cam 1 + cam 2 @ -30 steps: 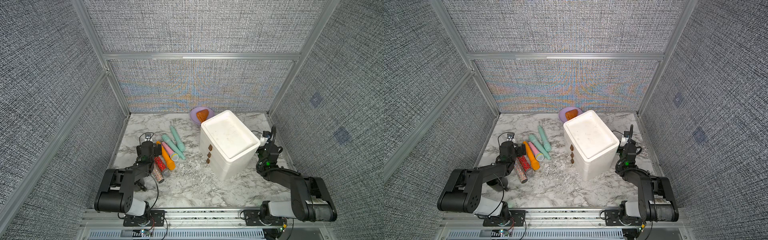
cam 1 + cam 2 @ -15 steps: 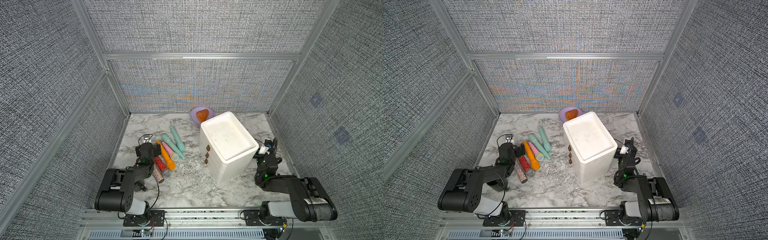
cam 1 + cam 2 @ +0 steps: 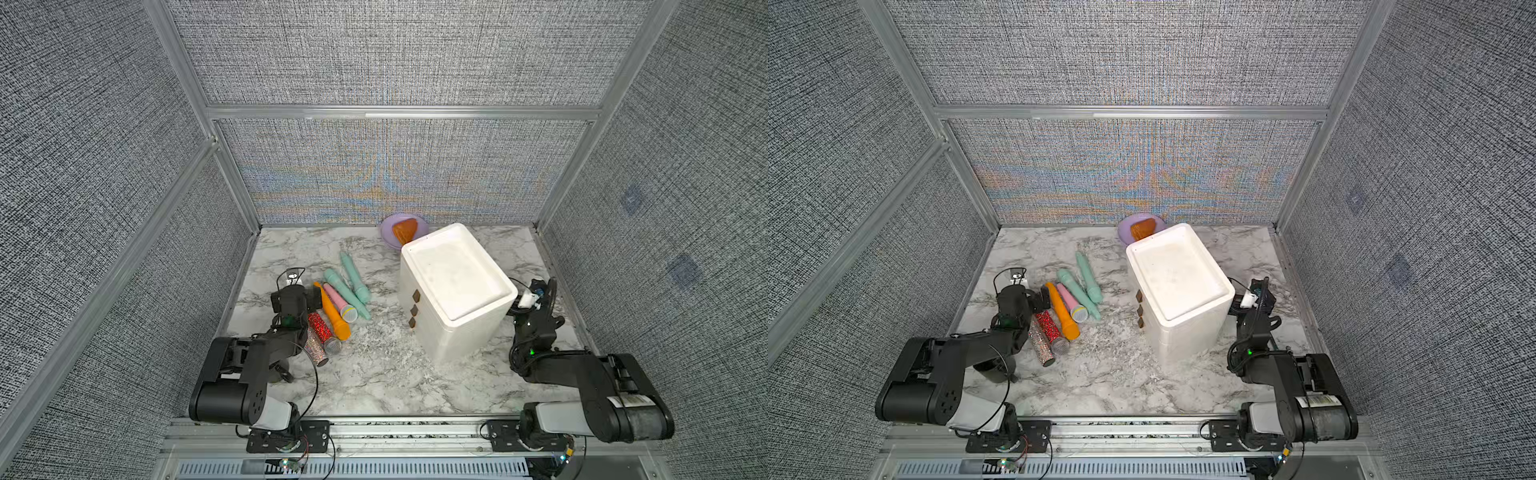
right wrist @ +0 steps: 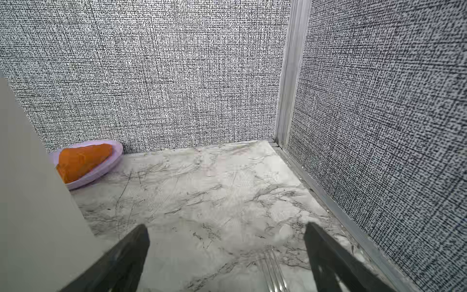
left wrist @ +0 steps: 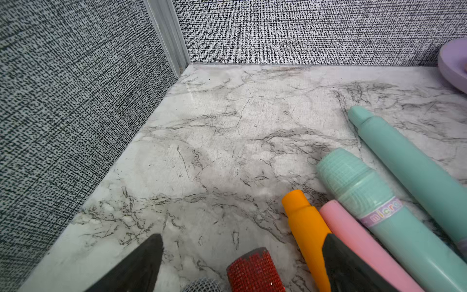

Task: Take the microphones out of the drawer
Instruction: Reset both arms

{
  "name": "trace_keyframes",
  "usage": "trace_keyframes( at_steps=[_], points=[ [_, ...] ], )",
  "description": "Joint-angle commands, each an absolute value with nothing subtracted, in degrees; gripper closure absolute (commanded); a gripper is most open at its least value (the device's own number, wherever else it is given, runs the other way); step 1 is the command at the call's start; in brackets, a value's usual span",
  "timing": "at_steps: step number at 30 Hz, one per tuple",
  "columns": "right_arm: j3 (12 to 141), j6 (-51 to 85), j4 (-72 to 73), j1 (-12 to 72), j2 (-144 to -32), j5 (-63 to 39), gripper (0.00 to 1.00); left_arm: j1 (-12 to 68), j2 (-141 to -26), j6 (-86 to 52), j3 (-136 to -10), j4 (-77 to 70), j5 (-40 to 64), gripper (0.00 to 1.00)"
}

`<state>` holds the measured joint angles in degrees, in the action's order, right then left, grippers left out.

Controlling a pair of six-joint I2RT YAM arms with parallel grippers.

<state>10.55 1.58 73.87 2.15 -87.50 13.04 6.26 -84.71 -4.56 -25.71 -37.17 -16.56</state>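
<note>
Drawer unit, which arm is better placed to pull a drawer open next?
Left, probably. The drawer unit has its brown handles facing the left gripper; the right gripper sits at the unit's opposite side.

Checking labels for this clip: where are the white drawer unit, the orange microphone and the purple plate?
white drawer unit (image 3: 453, 276), in a top view, middle of its flat top.
orange microphone (image 3: 333, 312), in a top view, middle of its handle.
purple plate (image 3: 385, 232), in a top view, its bare rim.
</note>
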Motion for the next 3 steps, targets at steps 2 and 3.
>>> trace_keyframes(
  at_steps=[2,3],
  points=[
    [10.8,1.6,75.8,2.3,-87.4,12.8,0.02,6.2,-84.5,-4.6,-25.6,-38.3,-17.0,0.00],
    [10.8,1.6,75.8,2.3,-87.4,12.8,0.02,6.2,-84.4,-4.7,-25.6,-38.2,-16.9,0.00]
  ],
)
